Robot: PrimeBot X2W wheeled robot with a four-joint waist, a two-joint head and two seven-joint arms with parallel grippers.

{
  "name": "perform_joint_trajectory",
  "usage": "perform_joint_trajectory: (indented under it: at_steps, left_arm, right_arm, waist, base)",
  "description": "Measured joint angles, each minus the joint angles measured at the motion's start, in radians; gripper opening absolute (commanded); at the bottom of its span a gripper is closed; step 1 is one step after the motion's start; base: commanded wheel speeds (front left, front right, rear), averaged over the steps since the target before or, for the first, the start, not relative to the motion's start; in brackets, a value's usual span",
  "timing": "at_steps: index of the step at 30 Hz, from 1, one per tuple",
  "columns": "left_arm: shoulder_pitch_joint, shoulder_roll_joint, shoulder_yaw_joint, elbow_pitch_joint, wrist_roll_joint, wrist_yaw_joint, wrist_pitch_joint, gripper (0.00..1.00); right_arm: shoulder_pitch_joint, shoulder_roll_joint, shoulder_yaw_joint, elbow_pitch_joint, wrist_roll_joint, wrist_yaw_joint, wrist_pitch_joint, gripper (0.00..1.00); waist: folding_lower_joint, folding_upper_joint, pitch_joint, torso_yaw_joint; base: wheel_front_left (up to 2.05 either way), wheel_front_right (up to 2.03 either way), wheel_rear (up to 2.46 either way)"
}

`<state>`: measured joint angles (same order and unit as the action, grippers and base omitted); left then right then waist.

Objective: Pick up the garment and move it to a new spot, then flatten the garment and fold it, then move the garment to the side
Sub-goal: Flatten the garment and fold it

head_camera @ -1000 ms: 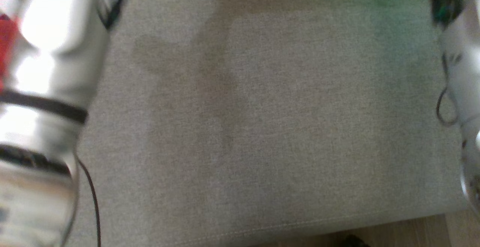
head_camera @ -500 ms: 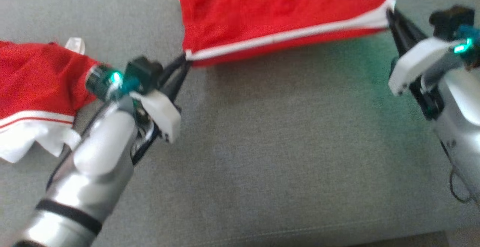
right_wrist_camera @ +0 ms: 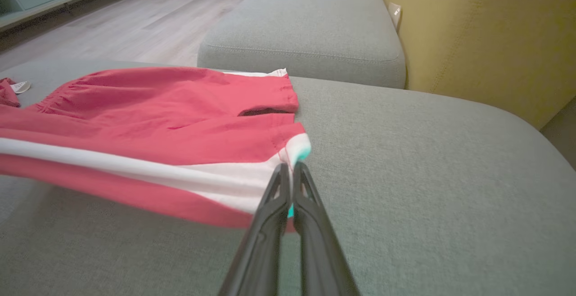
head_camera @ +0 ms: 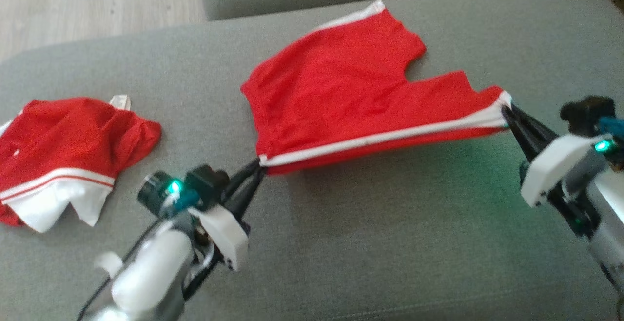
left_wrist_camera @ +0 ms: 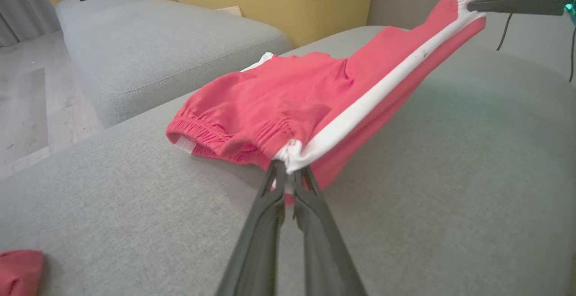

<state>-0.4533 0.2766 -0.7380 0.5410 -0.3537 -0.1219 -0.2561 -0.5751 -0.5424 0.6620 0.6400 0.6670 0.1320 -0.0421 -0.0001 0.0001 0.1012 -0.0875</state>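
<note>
Mostly it is the head camera that has swung upward since half a second ago, so the whole scene sits lower in that view. The hold itself looks unchanged, with the garment (head_camera: 341, 96), red shorts with a white side stripe, strung between the two arms over the grey cushion (head_camera: 390, 252). The left gripper (head_camera: 258, 169) is pinched shut on the waistband end of the stripe and the right gripper (head_camera: 507, 115) is pinched shut on the leg-hem end, so the near edge hangs taut and clear of the cushion while the far half rests on it. Both grips take only a small bite of corner cloth, so spreading the arms further could pull a corner free and drop the edge in a crumple. Dragging could also make the resting half bunch or roll under against the rough fabric. A second red garment (head_camera: 68, 140) lies well apart to the robot's left, and a careless move to that side could land one piece on the other. The head view gives that layout. The left wrist view adds the gathered elastic waistband and a lower layer sagging beneath the stripe, and the right wrist view shows the gap between the two legs and a yellow backrest (right_wrist_camera: 486, 30) beyond.
</note>
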Motion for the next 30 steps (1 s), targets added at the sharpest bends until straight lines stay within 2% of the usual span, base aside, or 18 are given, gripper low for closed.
perform_joint_trajectory:
  at_steps: [7,13,20,26,30]
  left_arm:
    - [0.104,0.005,-0.031,-0.096,-0.001,0.015,0.007,0.00]
    - [0.080,0.015,-0.029,-0.161,0.000,0.034,0.038,0.00]
    - [-0.022,0.028,-0.021,-0.186,0.000,0.034,0.065,0.00]
    - [-0.118,0.025,-0.019,-0.161,0.001,0.032,0.082,0.00]
    - [-0.186,0.008,-0.022,-0.128,0.010,0.021,0.091,0.00]
  right_arm:
    - [0.193,-0.051,-0.134,-0.155,0.011,0.000,0.043,0.00]
    - [0.288,-0.057,-0.289,-0.283,-0.045,0.001,0.101,0.00]
    - [0.252,-0.004,-0.415,-0.369,-0.154,0.001,0.207,0.00]
    - [0.117,0.033,-0.442,-0.362,-0.204,0.001,0.296,0.00]
    - [0.011,0.042,-0.440,-0.308,-0.219,0.001,0.340,0.00]
  waist:
    - [0.0000,0.0000,-0.053,0.000]
    - [0.0000,0.0000,-0.028,0.012]
    - [0.0000,0.0000,0.044,0.027]
    - [0.0001,0.0000,0.111,0.051]
    - [0.0001,0.0000,0.153,0.072]
  base:
    - [0.00,0.00,0.00]
    - [0.00,0.00,0.00]
    - [0.00,0.00,0.00]
    - [0.00,0.00,0.00]
    - [0.00,0.00,0.00]
